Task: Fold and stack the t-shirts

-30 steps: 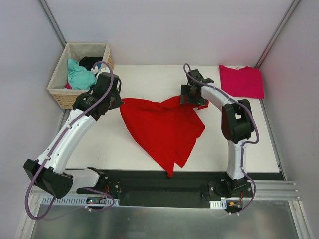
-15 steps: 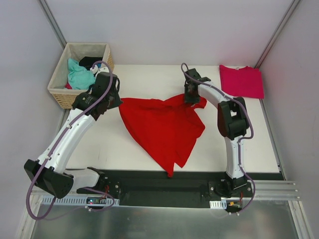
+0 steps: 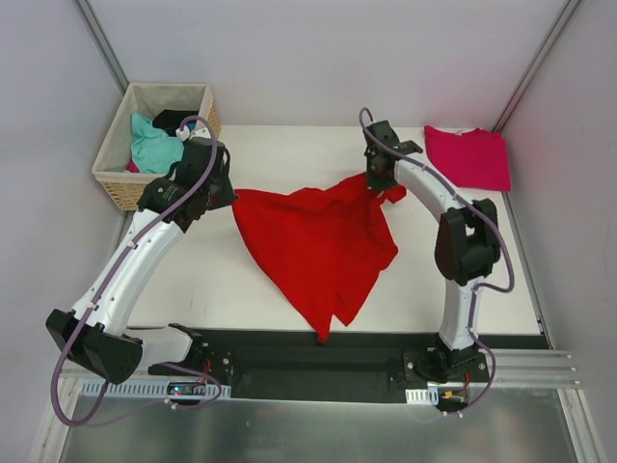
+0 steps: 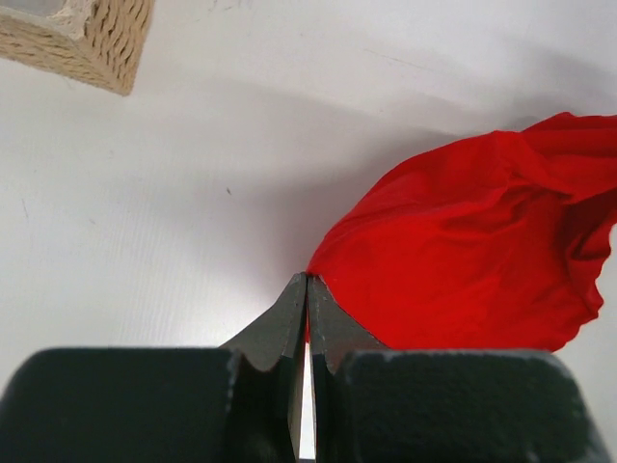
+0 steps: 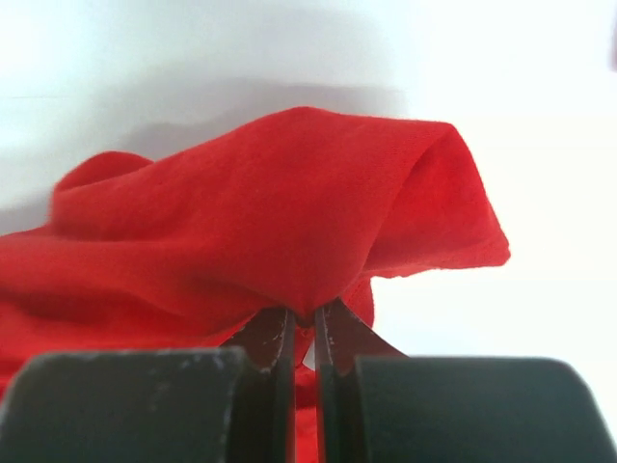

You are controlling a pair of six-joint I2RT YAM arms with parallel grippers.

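Risk of tearing the red shirt (image 3: 318,241) out of a thin pinch if stretched too hard. Lying crumpled mid-desk (image 3: 289,154), nipped at its left corner by the left end effector (image 4: 307,282) and at a bunched far fold by the right end effector (image 5: 304,316), both pressed tight. Pink shirt (image 3: 468,157) flat at far right. Basket (image 3: 111,176) at far left, holding teal cloth (image 3: 154,147) and something black (image 3: 174,121).

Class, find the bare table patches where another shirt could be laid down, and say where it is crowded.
Bare: the far strip between the wicker basket and the right arm, behind the red t-shirt; the near-left patch between the left arm and that shirt. Crowded: the centre, and the far right corner under the pink t-shirt.
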